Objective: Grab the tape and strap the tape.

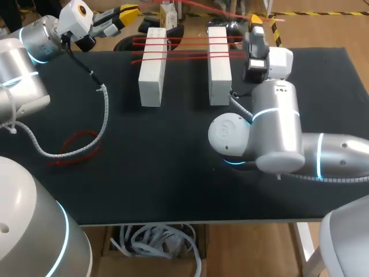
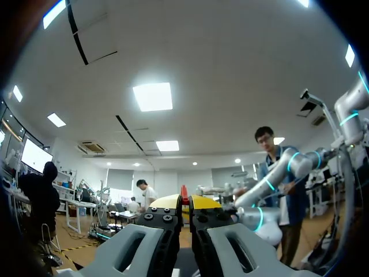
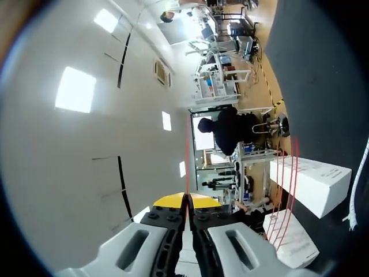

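Thin red tape (image 1: 184, 49): several strands stretched across two white rectangular blocks (image 1: 153, 66), upper middle of black table (image 1: 173, 179). Left gripper (image 1: 130, 11), upper left, fingers pinched tight on tape end (image 2: 184, 191). Right gripper (image 1: 256, 22), upper right, likewise clamped narrow on tape (image 3: 187, 161). Loose red loop (image 1: 75, 147) lies at left of table.

Robotics lab: robot arms (image 1: 271, 127) over black table (image 1: 173, 173)
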Robot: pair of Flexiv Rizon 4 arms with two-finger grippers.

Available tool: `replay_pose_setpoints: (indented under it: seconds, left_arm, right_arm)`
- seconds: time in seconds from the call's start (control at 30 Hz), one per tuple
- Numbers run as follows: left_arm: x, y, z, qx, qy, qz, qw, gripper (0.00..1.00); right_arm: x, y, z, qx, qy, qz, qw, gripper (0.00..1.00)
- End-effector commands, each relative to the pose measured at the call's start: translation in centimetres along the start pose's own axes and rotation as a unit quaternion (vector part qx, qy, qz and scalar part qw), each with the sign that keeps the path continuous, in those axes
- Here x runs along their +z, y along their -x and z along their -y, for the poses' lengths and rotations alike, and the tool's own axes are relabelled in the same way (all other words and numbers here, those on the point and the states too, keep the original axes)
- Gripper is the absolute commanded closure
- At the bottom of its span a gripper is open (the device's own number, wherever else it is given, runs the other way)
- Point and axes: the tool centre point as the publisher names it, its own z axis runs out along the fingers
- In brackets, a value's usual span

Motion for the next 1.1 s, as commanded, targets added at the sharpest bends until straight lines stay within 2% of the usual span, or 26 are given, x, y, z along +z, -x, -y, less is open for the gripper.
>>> replay_pose_setpoints:
  seconds: [0.03,0.9,1.07,1.1]
  left_arm:
    - [0.01,-0.04,-0.04,0.001,0.000,0.001,1.000,1.00]
    - [0.01,-0.04,-0.04,0.001,0.000,0.001,1.000,1.00]
    - [0.11,-0.41,-0.31,-0.027,0.046,-0.005,0.999,1.00]
    - [0.25,-0.52,-0.31,-0.036,0.083,-0.011,0.996,1.00]
  right_arm:
    - [0.01,-0.41,-0.48,-0.013,-0.006,0.009,1.000,1.00]
    - [0.01,-0.41,-0.48,-0.013,-0.006,0.009,1.000,1.00]
    - [0.01,-0.41,-0.48,-0.013,-0.006,0.009,1.000,1.00]
    - [0.01,-0.41,-0.48,-0.013,-0.006,0.009,1.000,1.00]
